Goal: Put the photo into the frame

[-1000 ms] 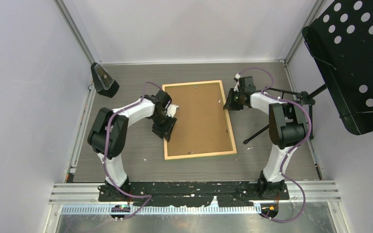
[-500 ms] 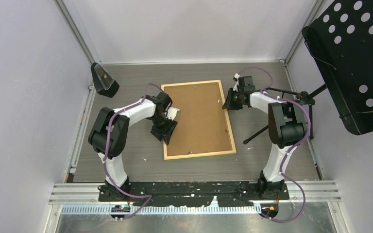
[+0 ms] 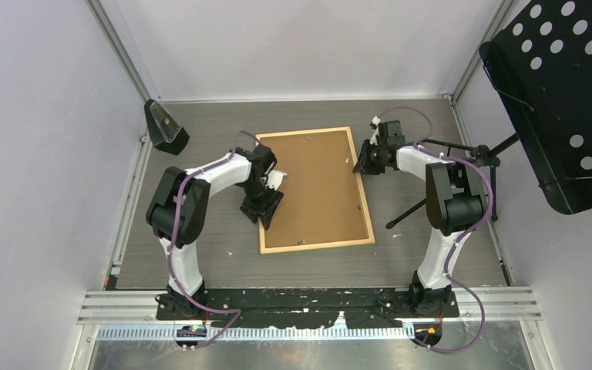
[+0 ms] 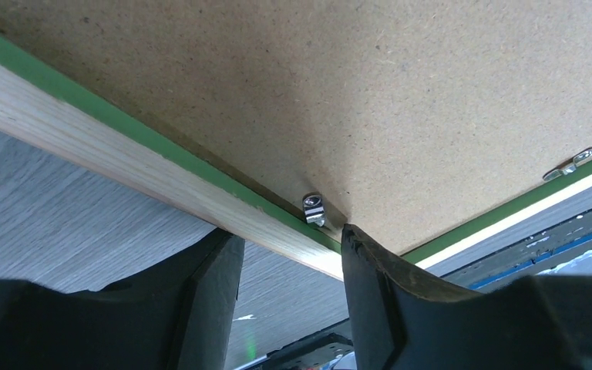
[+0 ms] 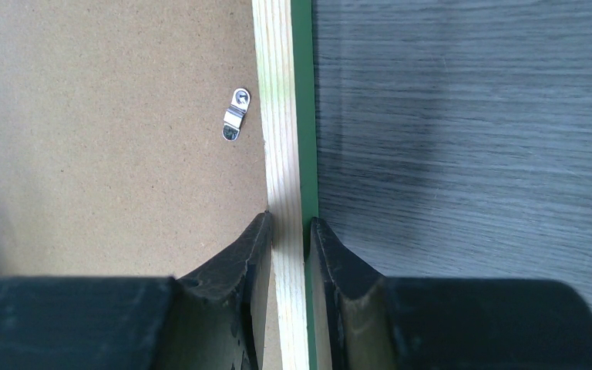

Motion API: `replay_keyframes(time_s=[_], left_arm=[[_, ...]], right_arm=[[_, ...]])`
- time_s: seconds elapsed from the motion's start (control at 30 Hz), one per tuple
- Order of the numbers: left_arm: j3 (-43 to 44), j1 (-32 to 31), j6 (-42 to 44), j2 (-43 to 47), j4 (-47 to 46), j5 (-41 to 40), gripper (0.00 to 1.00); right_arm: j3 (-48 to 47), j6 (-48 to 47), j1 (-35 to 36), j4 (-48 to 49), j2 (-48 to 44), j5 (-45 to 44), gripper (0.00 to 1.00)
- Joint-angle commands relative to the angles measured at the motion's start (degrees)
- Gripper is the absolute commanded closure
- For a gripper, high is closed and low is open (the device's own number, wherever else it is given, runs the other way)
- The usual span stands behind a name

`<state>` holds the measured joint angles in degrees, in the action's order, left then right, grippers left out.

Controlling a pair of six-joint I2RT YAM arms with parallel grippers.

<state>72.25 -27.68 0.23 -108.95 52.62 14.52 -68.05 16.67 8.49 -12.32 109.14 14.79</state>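
The frame [image 3: 316, 246] lies on the table with its light wood back up, and the brown backing board [image 3: 316, 189] sits inside it. No photo shows in any view. My left gripper [image 3: 266, 212] is at the frame's left rail, open. In the left wrist view its fingertips [image 4: 287, 235] straddle the wood rail [image 4: 123, 162], the right one beside a small metal clip [image 4: 313, 209]. My right gripper [image 3: 364, 163] is shut on the frame's right rail [image 5: 277, 116], one finger on each side [image 5: 289, 225], below another clip [image 5: 235, 116].
A black perforated music stand [image 3: 555, 100] leans in at the right, its tripod legs [image 3: 432, 202] reaching the table close to the right arm. A black wedge-shaped object [image 3: 166, 127] sits at the back left corner. Walls close in on three sides.
My left gripper's jaws have spread wider and its wrist has shifted slightly along the left rail. The right gripper has kept its grip, and the frame has barely moved.
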Motion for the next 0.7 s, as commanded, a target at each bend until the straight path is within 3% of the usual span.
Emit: replay_keyframes(time_s=[0.0,0.33,0.57,0.67], left_arm=[[1.4,0.2,0.6,-1.5,-2.0,-2.8,0.48],[-2.0,0.5,-2.1,1.6,-7.6,-3.8,0.61],[-4.0,0.5,-2.0,4.5,-11.0,-4.0,0.85],[-4.6,0.4,-2.0,5.5,-11.7,-3.5,0.83]], right_arm=[[-2.8,1.2,-0.3,3.3,-1.5,2.3,0.94],[-2.8,1.2,-0.2,3.3,-1.5,2.7,0.95],[-2.8,1.1,-0.2,3.2,-1.3,2.8,0.95],[-2.9,1.0,-0.2,3.2,-1.3,2.8,0.95]])
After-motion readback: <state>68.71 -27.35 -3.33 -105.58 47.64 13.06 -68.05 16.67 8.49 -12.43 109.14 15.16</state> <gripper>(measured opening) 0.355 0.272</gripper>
